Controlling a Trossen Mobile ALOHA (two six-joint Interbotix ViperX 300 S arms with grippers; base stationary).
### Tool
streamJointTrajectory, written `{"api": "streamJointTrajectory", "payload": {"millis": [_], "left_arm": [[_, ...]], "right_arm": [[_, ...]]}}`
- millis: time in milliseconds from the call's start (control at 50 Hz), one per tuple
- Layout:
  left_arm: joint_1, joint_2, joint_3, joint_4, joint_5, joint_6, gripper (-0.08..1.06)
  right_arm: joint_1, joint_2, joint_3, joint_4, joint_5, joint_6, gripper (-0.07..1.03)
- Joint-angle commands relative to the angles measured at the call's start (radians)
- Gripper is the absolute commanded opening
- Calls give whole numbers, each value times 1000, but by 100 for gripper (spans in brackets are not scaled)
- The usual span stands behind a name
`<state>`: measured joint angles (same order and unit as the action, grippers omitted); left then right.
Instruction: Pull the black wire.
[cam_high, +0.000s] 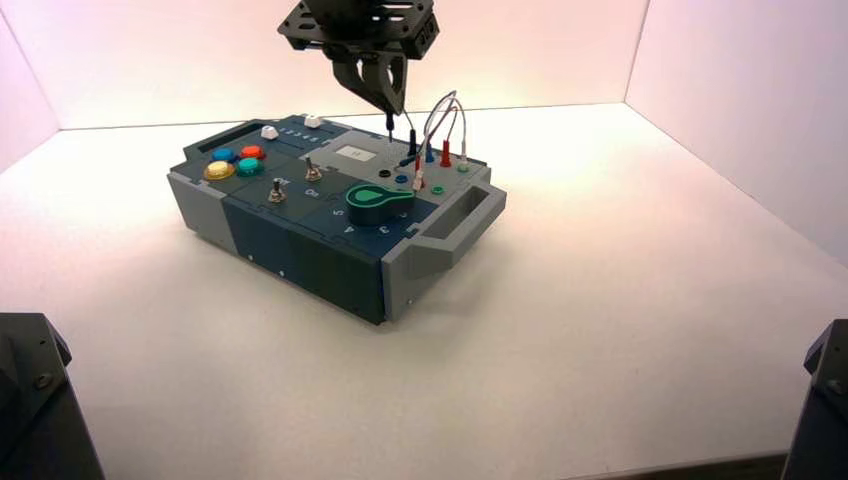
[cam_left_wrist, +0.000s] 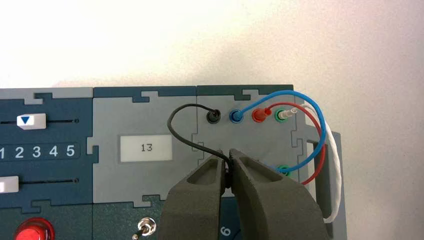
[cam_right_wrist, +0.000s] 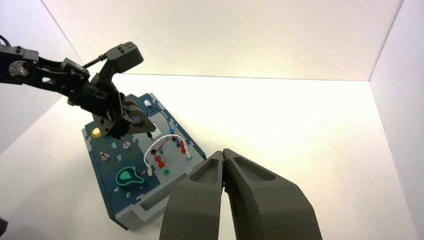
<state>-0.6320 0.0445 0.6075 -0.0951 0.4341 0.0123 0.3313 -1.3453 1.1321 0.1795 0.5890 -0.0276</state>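
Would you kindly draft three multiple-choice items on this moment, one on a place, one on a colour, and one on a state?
1. Where is the left gripper?
A. parked off the box
B. over the box's wire panel
C. on the green knob

2. What colour is the socket holding the black wire's still-seated plug?
A. black
B. green
C. red

3. How is the right gripper?
A. open wide
B. shut on a blue plug
C. shut on nothing, away from the box

Answers:
1 B, the left wrist view shows its fingers above the row of sockets.
2 A, the wire runs into the black socket.
3 C, its fingers meet in the right wrist view, with the box farther off.
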Motion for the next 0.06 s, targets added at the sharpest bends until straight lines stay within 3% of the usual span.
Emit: {"api": "streamJointTrajectory", "payload": {"millis": [20, 60], "left_arm": [[-3, -38, -11, 9, -5, 5, -3], [-3, -38, -12, 9, -6, 5, -3]], "right_arm": [[5, -8, -12, 6, -11, 3, -2], [5, -9, -12, 5, -9, 3, -2]]}}
